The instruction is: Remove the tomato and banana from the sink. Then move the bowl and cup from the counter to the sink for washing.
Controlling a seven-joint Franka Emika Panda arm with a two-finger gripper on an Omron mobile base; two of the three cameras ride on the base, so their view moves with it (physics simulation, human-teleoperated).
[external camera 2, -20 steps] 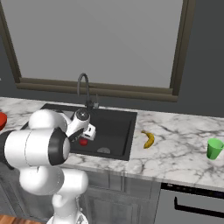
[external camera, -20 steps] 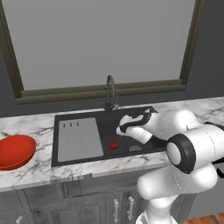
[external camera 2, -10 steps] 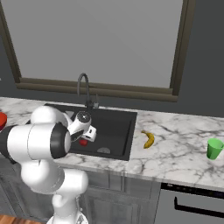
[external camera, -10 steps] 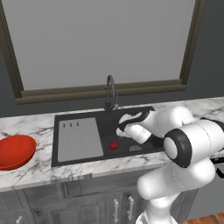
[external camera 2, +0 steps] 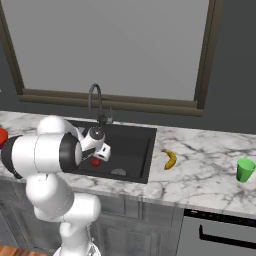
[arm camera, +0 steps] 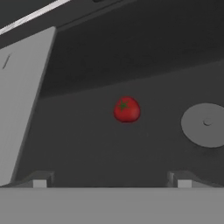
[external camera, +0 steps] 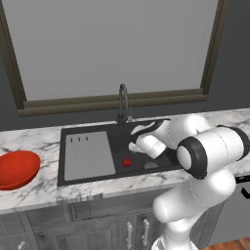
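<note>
White marble counter (external camera 2: 200, 172) already carries the banana (external camera 2: 170, 159), the green cup (external camera 2: 245, 169) and, far left, the red bowl (external camera: 17, 168). 1 tomato (arm camera: 127, 109) remains in the sink (external camera: 141, 134); the gripper (arm camera: 111, 180) is poised above it, spread and empty.

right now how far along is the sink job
Done: the curved yellow banana lies on the white marble counter. In hand: the open gripper hangs over the small red tomato in the black sink, not gripping. Left: wide red bowl and green cup sit on the counter.
</note>
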